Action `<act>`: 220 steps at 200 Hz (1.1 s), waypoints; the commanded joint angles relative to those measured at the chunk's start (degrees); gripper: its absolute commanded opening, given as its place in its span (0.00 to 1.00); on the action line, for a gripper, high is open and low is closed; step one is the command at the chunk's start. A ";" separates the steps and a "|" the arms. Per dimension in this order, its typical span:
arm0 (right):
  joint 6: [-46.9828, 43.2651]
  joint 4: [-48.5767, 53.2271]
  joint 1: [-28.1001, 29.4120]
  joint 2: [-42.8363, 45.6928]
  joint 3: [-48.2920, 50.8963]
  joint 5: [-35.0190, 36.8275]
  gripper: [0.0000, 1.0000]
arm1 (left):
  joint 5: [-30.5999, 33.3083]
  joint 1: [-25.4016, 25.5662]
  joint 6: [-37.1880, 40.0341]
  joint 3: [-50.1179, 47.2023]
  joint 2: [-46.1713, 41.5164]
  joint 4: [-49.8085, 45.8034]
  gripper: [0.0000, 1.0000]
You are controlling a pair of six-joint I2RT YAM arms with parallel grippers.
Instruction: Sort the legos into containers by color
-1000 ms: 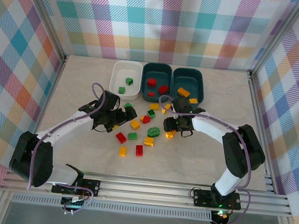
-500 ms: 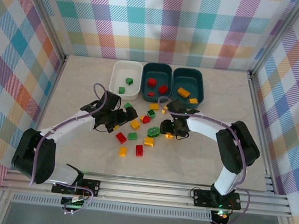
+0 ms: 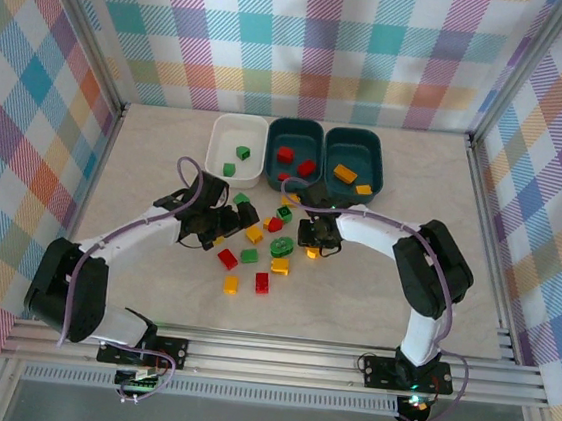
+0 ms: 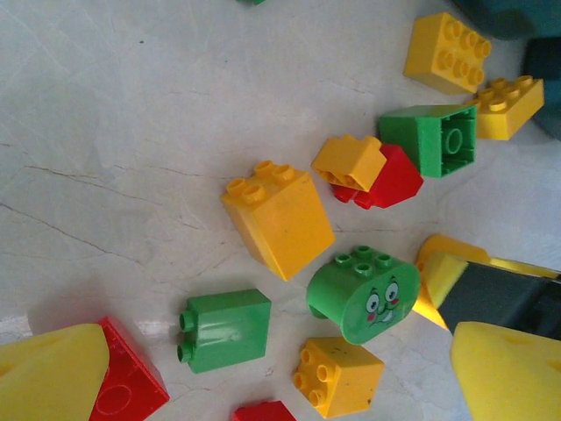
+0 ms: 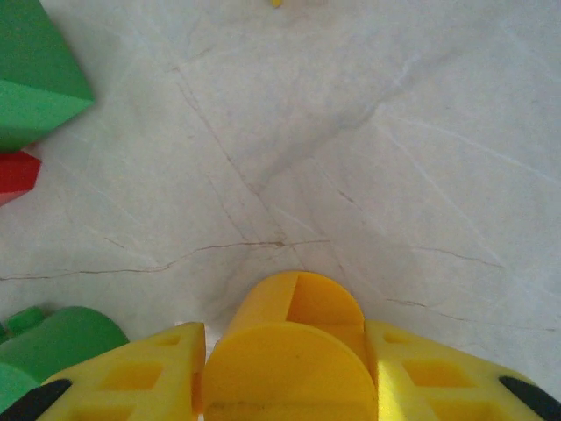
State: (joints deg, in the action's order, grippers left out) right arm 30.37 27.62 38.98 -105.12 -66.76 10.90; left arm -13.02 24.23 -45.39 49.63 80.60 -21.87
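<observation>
Worktop (image 3: pixel 156 157): pale, marble-veined.
Walls (image 3: pixel 308 52): pastel plaid.
Your left gripper (image 3: pixel 220 234): jaws wide, empty.
Your right gripper (image 3: pixel 313 246): jaws clamp yellow rounded brick (image 5: pixel 289 351).

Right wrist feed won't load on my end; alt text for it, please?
The right tool is shut on a rounded yellow lego, gripped between its two yellow fingers over the pale marbled table. At the left edge are a green brick, a sliver of red brick and a rounded green piece.
</observation>
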 commanded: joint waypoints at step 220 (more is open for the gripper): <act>-11.57 6.12 -23.59 -9.48 -35.65 -1.01 0.70 | 1.42 1.57 6.82 6.64 2.80 -5.06 0.99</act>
State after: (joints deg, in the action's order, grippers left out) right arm 17.82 36.86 15.00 -125.86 -109.78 9.85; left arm -13.89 25.41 -37.71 55.72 83.88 -26.65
